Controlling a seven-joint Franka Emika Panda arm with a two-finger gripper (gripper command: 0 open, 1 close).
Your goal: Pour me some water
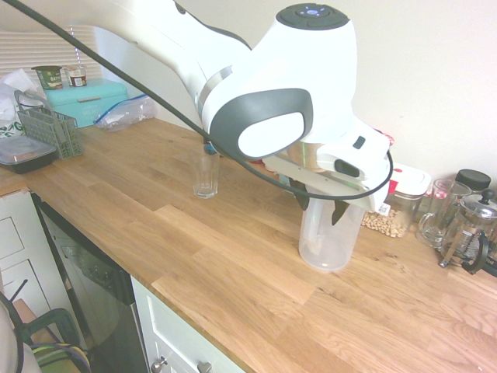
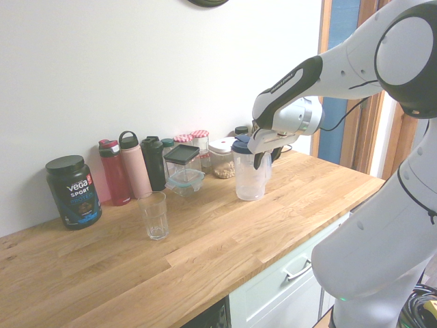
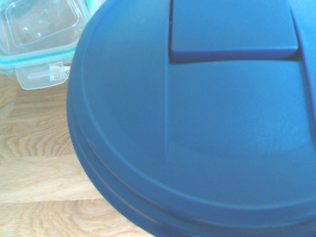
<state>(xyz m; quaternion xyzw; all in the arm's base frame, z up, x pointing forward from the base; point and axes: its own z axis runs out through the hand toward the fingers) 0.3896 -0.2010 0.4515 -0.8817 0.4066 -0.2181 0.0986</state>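
A clear plastic pitcher [image 1: 330,241] [image 2: 249,181] with a blue lid [image 3: 197,123] stands upright on the wooden counter [image 1: 233,256]. My gripper [image 1: 320,204] [image 2: 259,162] is low over its top. The two dark fingers [image 1: 301,198] hang apart against the pitcher's upper side, so it is open. What lies between them is hidden. An empty drinking glass [image 1: 206,175] [image 2: 156,215] stands upright on the counter, well apart from the pitcher. The blue lid fills most of the wrist view from close by.
Along the wall stand a Vega tub [image 2: 74,191], several bottles [image 2: 133,167], food containers [image 2: 184,171] [image 3: 39,34] and a jar [image 1: 404,198]. A glass mug [image 1: 435,214] and a French press [image 1: 470,229] are beside the pitcher. A dish rack [image 1: 50,128] sits at the far end.
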